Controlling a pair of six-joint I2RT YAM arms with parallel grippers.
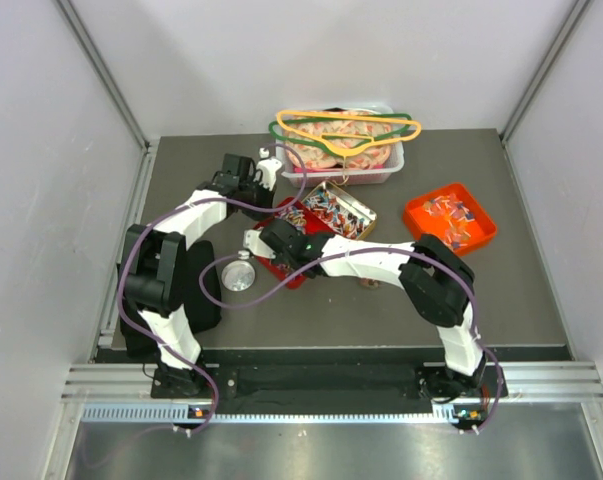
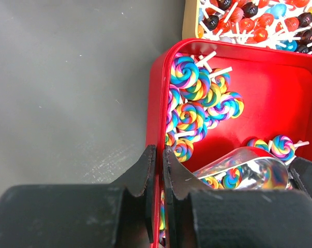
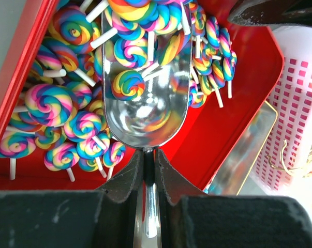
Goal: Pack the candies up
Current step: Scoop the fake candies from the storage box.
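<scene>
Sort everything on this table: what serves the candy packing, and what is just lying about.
Job: lollipops; scoop, gripped by the right claw; red tray, rim pinched by the left claw; gold tin and orange tray of sweets.
Lying about: hangers; basket.

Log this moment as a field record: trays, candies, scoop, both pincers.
red tray: holds a heap of swirl lollipops
left pincer: shut on the red tray's rim
right pincer: shut on the metal scoop by its handle
metal scoop: bowl inside red tray, at least one swirl lollipop in it
gold tin: beside red tray, full of small lollipops
orange tray: apart, far right, candies inside
white basket: at back, hangers on top
</scene>
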